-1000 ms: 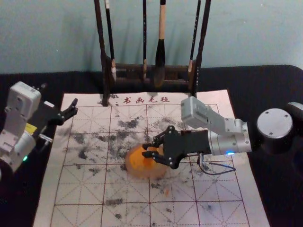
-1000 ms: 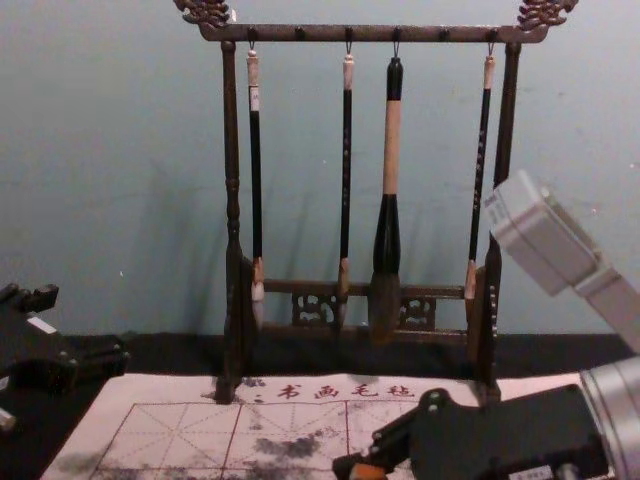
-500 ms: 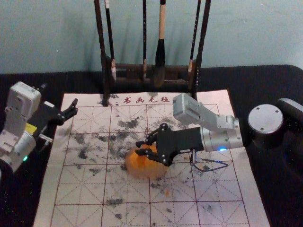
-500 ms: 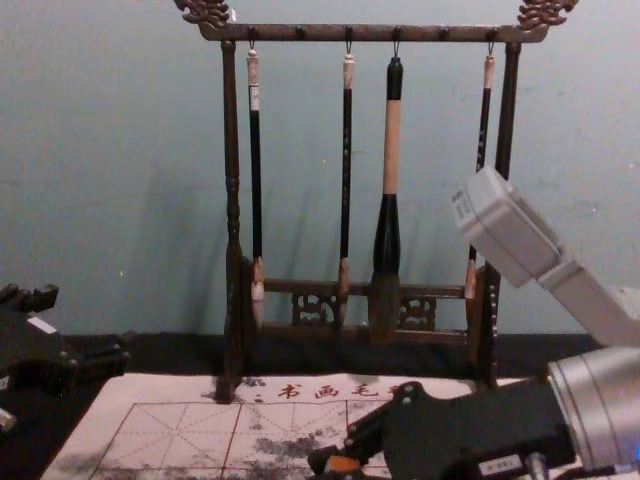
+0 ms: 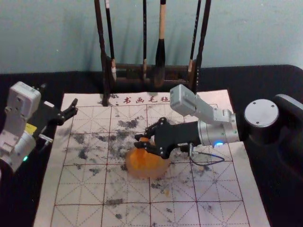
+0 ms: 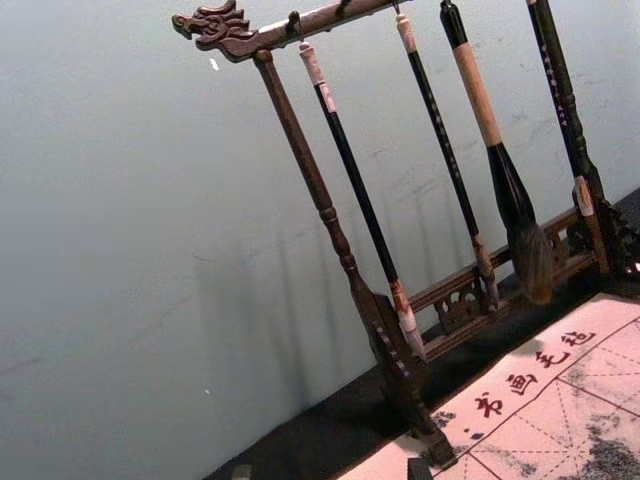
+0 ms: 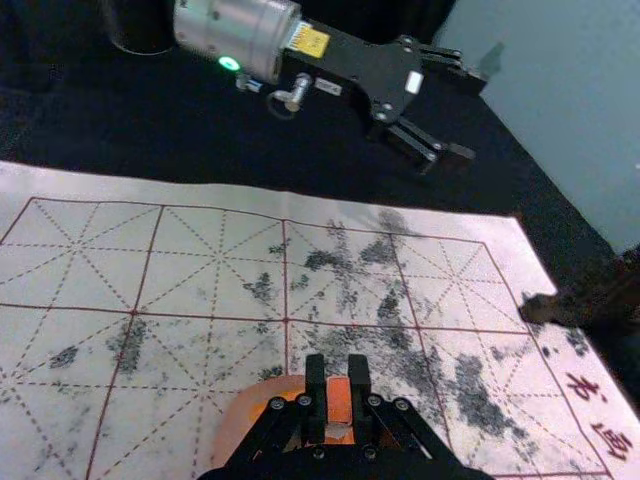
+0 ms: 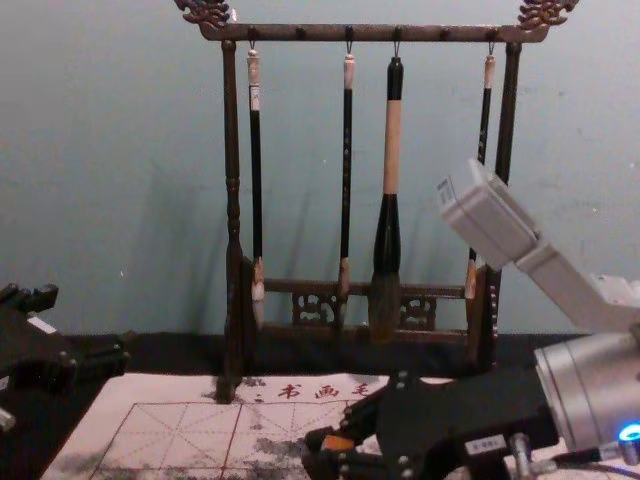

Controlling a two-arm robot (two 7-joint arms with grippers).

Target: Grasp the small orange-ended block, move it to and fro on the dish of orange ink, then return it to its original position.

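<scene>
Head view, centre: round translucent dish of orange ink (image 5: 146,173) on the white gridded felt mat (image 5: 127,191). Right gripper (image 5: 141,141) at the dish's far edge, closed on the small orange-ended block (image 7: 339,402); block-to-ink contact cannot be judged. Chest view, lower left: left gripper (image 8: 88,326) idle, fingers wide. Behind: dark carved wooden rack (image 8: 232,190), four brushes hanging.

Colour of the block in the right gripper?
Mostly orange; the block shows best in the right wrist view.
</scene>
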